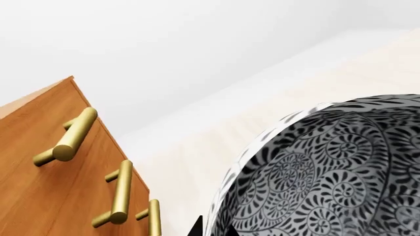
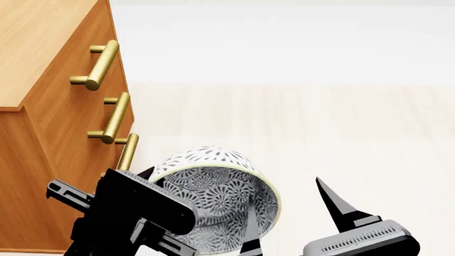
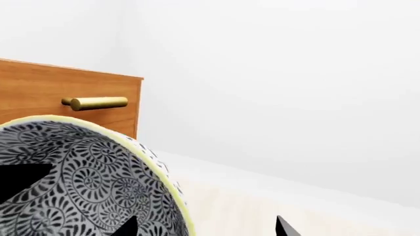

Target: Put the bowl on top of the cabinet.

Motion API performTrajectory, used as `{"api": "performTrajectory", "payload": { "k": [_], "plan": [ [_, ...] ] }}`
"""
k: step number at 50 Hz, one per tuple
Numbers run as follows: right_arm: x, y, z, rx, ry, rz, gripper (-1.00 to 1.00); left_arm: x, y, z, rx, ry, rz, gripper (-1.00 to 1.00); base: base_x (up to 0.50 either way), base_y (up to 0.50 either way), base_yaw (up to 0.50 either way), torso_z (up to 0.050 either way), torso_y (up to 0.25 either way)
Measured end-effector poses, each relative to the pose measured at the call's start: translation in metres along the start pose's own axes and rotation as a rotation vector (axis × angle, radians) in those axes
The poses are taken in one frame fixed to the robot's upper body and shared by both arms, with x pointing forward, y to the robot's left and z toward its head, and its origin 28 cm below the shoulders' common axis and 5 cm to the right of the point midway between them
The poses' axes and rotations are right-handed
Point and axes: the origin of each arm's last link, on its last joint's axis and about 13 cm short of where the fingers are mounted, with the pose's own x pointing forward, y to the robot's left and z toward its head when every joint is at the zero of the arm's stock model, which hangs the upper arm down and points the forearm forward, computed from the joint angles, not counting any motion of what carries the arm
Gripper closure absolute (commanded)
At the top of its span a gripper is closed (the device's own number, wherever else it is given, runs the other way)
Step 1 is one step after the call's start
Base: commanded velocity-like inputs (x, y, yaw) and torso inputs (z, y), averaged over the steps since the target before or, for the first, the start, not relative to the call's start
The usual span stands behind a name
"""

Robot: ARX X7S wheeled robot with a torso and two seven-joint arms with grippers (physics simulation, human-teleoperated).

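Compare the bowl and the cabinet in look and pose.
The bowl is round, white with a dense grey-black floral pattern; the cabinet is boxy, plain orange-brown wood with brass handles. The bowl is tipped on its side, off the floor; the cabinet stands upright. The cabinet is far larger.

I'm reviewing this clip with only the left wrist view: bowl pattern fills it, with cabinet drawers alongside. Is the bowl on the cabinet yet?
Observer: No. The head view shows the bowl tipped on its side in front of the cabinet, well below its top.
Operator: Where is the right claw?
Observer: The right claw is open, close to the bowl's yellowish rim on the mouth side. Whether it touches, I cannot tell.
Operator: Does the left claw really hold it?
Observer: It seems so. The right wrist view shows a black finger inside the bowl, so the left claw looks to be pinching the wall.
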Motion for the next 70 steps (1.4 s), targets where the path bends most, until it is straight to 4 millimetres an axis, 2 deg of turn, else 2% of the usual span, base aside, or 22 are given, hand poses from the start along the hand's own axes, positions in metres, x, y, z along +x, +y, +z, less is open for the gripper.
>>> {"api": "performTrajectory", "payload": {
  "k": [9,18,34,50,63,70],
  "plan": [
    [-0.007,-0.004,-0.003,0.038,-0.017,-0.02,-1.0,0.008,0.001,0.016,0.051,-0.005,0.001,1.0,0.0,0.0,0.0,0.0,0.0],
    [-0.023,-0.009,-0.012,0.111,-0.054,-0.05,-1.0,0.017,0.002,0.034,0.118,-0.008,0.003,1.0,0.0,0.0,0.0,0.001,0.0],
    [-0.052,-0.018,-0.041,0.298,-0.106,-0.148,-1.0,0.023,0.003,0.086,0.281,-0.043,0.026,1.0,0.0,0.0,0.0,0.0,0.001],
    [-0.063,-0.021,-0.048,0.372,-0.13,-0.2,-1.0,0.033,0.012,0.14,0.424,-0.07,0.118,1.0,0.0,0.0,0.0,0.0,0.001],
    [-0.062,-0.018,-0.05,0.383,-0.127,-0.192,-1.0,0.022,0.03,0.183,0.577,-0.19,0.289,1.0,0.0,0.0,0.0,0.0,0.0],
    [-0.061,-0.017,-0.051,0.389,-0.125,-0.184,-1.0,0.013,0.039,0.206,0.6,-0.224,0.332,1.0,0.0,0.0,0.0,0.0,0.001]
  ]
}}
